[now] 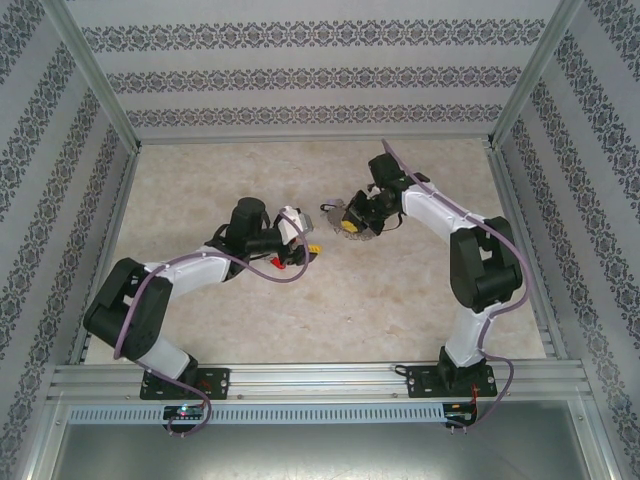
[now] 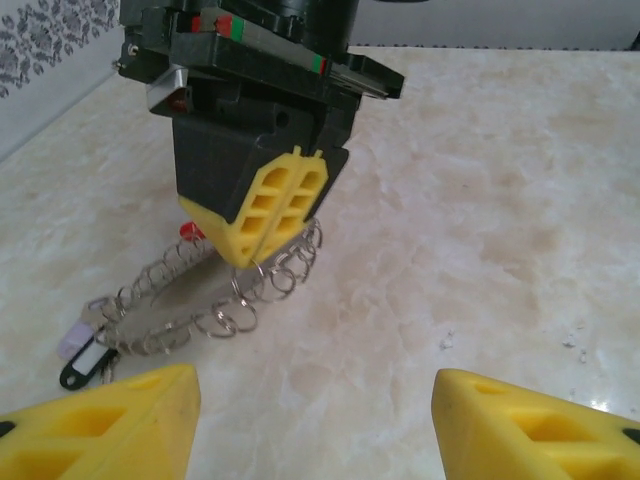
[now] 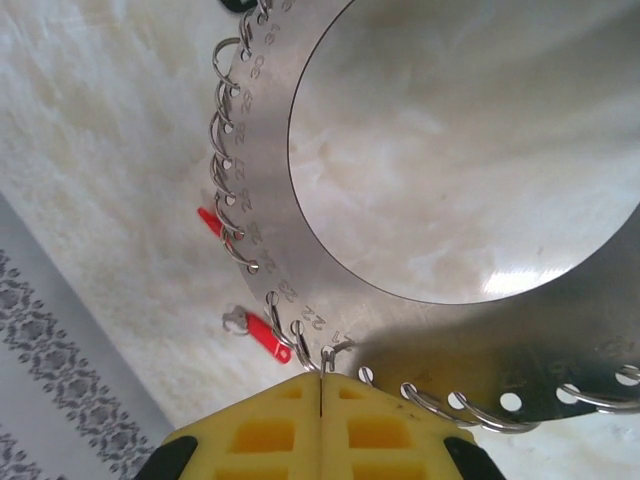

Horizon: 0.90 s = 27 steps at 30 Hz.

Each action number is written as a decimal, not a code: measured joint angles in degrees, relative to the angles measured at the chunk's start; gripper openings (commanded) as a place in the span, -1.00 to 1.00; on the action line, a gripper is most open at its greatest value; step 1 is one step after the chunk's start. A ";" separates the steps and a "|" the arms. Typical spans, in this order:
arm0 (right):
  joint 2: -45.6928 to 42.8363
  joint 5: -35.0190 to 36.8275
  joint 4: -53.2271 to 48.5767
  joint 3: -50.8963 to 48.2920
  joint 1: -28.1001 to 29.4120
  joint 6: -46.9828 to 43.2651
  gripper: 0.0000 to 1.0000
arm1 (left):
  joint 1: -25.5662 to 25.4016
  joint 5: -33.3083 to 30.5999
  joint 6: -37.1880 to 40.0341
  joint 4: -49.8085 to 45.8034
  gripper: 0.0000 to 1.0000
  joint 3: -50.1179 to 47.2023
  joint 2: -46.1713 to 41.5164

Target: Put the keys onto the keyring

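**Keys wait beside the ring.** We judge the job to be barely begun.

The right end effector [image 3: 320, 388] has its yellow pads pressed together and pinches the rim of the keyring [image 3: 262, 200] at the ring's six o'clock in its own wrist view. The keyring is a flat, numbered metal band edged with small wire loops, and it sits near the middle of the table [image 3: 110, 130].

Two red-headed keys [image 3: 265, 338] lie just outside the band, one at about nine o'clock and the other near seven o'clock. We cannot confirm whether any key is on the ring, so as far as we can see, threading every key may be left to do.

The left end effector [image 2: 315, 388] faces the ring with its pads well apart and nothing between them. From its wrist camera the ring sits at about eight o'clock, under the right end effector's tip.

Much is hard to read:
- Loops cross the upper key, and we cannot tell whether either key is hooked through a loop or only lies loose against the band.
- The ring's far arc runs out of frame in the right wrist view. In the left wrist view, the right end effector covers part of it.
- A red head peeks out at nine o'clock of that end effector. It is likely one of the keys, but it is mostly hidden.
- A black tag [image 2: 85, 362] lies at the ring's seven o'clock. We cannot see what it is attached to.
- From overhead, a red speck [image 1: 285, 263] beside the left end effector is too small to identify.
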 measured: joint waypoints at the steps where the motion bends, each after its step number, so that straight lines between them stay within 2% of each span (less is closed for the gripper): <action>1: -0.70 -0.44 0.87 -0.66 0.50 1.73 -1.00 | 0.00 0.42 0.55 0.24 0.27 0.61 0.79; 8: -3.30 -1.05 4.76 -1.51 3.52 10.56 -1.00 | 0.00 3.02 0.66 5.90 0.19 2.97 6.84; 16: -3.72 -1.05 5.51 -1.03 3.93 14.86 -1.00 | 0.00 0.63 0.52 8.85 0.04 4.22 8.63; 23: -4.11 -0.92 5.51 -0.63 3.93 15.98 -1.00 | 0.00 -1.29 0.42 9.75 -0.34 4.74 8.68; 27: -4.52 -0.52 5.53 -0.63 3.93 16.85 -1.00 | 0.00 -2.51 0.81 9.55 -0.43 5.03 8.68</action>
